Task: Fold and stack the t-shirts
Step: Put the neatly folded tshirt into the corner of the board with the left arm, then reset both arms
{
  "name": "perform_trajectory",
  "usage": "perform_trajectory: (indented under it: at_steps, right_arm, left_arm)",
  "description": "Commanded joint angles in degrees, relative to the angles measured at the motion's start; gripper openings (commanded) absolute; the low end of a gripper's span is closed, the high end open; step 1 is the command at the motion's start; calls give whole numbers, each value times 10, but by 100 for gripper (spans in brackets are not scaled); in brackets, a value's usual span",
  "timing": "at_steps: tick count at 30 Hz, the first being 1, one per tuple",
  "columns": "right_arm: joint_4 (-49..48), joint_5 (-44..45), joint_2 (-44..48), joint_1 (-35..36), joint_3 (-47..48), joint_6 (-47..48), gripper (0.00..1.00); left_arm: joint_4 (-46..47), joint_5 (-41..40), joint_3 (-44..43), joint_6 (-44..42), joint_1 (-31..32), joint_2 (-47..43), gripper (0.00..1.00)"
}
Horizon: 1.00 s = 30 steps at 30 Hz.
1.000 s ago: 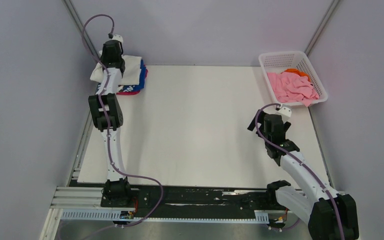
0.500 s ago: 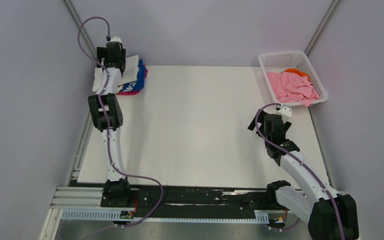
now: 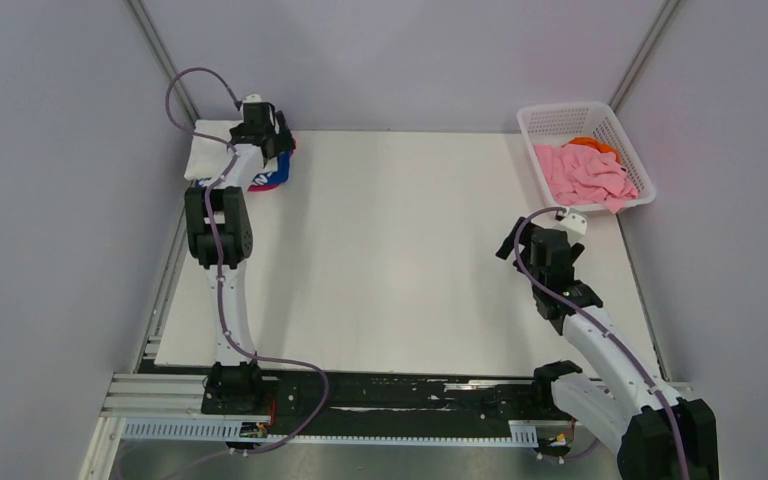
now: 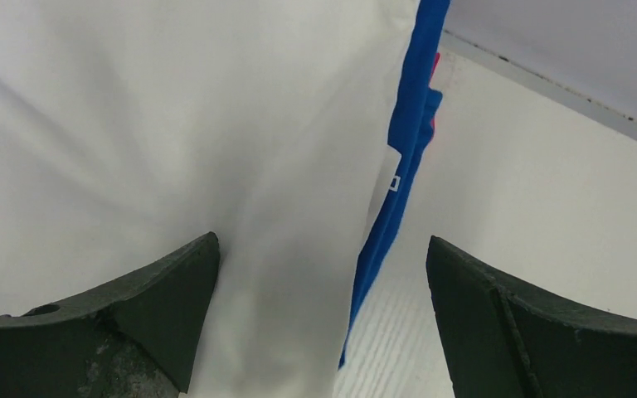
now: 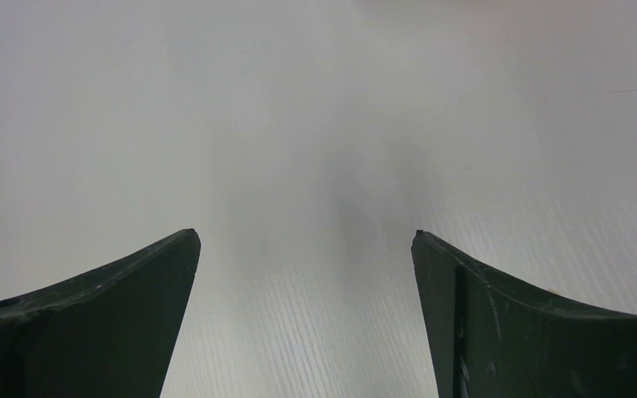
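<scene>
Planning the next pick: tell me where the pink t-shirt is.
In the top view the pink t-shirt lies crumpled in the white basket at the table's far right corner, with an orange t-shirt tucked behind it.

table: white rectangular top [image 3: 390, 260], matte, fine ribbed grain visible up close
far left corner: stack of t-shirts [image 3: 210, 152], folded, lying flat on the top
stack top: white tee [image 4: 174, 124]
under it: blue tee [image 4: 410, 124], edge showing along the stack's right side, red-pink sliver lower down
far right corner: white lattice basket [image 3: 560, 117], sitting on the table by its right edge, well apart from the stack
</scene>
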<state>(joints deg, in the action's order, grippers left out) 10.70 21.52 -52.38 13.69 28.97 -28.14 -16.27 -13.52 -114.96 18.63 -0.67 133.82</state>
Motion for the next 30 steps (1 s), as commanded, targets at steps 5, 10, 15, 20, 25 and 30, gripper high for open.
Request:
perform_trajectory:
  at_steps: [5,10,15,20,25,30]
  right_arm:
    - [-3,0,35,-1,0,-13,100]
    - [-3,-8,46,-1,-3,-14,100]
    - [2,-20,63,-2,-3,-16,100]
    - [9,-31,94,-1,-4,-26,100]
    - [26,-50,135,-2,-2,-31,100]
    - [30,-53,168,-2,-22,-69,100]
  left_arm:
    - [74,81,121,177,34,-75,100]
    - [69,50,117,156,65,-89,100]
    - [52,27,122,118,80,-153,100]
    - [24,62,166,73,97,-247,100]
    - [12,79,282,48,114,-394,100]
    - [5,97,440,75,120,-564,100]
